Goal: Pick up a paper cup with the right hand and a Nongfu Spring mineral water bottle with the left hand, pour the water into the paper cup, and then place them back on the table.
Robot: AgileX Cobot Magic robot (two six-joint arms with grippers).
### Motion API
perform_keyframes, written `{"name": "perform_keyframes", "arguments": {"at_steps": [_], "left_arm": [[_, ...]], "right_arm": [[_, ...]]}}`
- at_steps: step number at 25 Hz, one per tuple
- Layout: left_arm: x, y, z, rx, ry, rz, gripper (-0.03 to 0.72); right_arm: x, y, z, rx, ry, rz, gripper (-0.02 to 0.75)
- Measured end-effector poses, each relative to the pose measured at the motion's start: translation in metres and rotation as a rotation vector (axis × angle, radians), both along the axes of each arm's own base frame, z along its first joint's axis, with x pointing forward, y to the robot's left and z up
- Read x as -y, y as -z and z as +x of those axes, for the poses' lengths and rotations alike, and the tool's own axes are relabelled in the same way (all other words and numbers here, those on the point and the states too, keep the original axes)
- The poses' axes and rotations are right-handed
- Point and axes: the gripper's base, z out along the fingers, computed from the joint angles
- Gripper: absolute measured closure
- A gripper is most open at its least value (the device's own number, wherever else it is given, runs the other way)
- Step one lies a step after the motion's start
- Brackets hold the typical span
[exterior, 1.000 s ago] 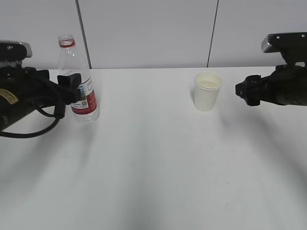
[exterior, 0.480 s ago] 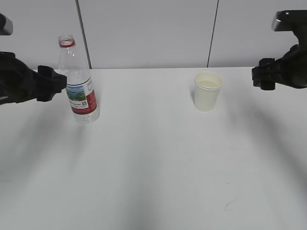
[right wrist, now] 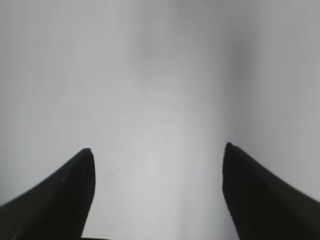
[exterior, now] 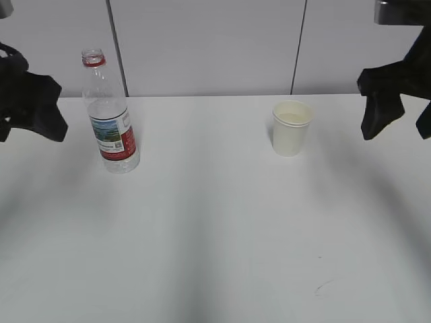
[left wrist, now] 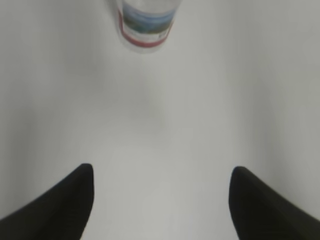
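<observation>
The Nongfu Spring mineral water bottle [exterior: 110, 114] stands upright and uncapped at the table's back left; its labelled base shows at the top of the left wrist view [left wrist: 145, 22]. The paper cup [exterior: 291, 128] stands upright at the back right, with liquid visible inside. My left gripper [exterior: 30, 108] is open and empty, raised to the left of the bottle, its dark fingers spread wide in the left wrist view [left wrist: 160, 172]. My right gripper [exterior: 397, 101] is open and empty, raised to the right of the cup; the right wrist view [right wrist: 157, 150] shows only bare table between its fingers.
The white table [exterior: 215, 229] stretches from the grey panelled wall [exterior: 202, 40] at the back to the front edge. A small dark mark [exterior: 323, 288] lies on the table at the front right.
Both grippers have drawn back from the bottle and the cup, outward and upward, and now point down. The bottle and the cup stand where they were.
</observation>
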Motion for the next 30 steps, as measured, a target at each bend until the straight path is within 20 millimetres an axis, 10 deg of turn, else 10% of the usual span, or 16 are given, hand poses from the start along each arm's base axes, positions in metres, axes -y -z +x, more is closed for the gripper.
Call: {"name": "perform_keyframes", "arguments": {"at_steps": [18,30], "left_arm": [[-0.018,-0.011,-0.024,-0.229,-0.16,0.13,0.176],[-0.045,-0.039,-0.116,-0.037,-0.092,0.075,0.186]], "right_arm": [[-0.007,-0.023,-0.018,-0.014,-0.058,0.103,0.147],[0.014,-0.048,-0.131,0.136,-0.076,0.125,0.147]]}}
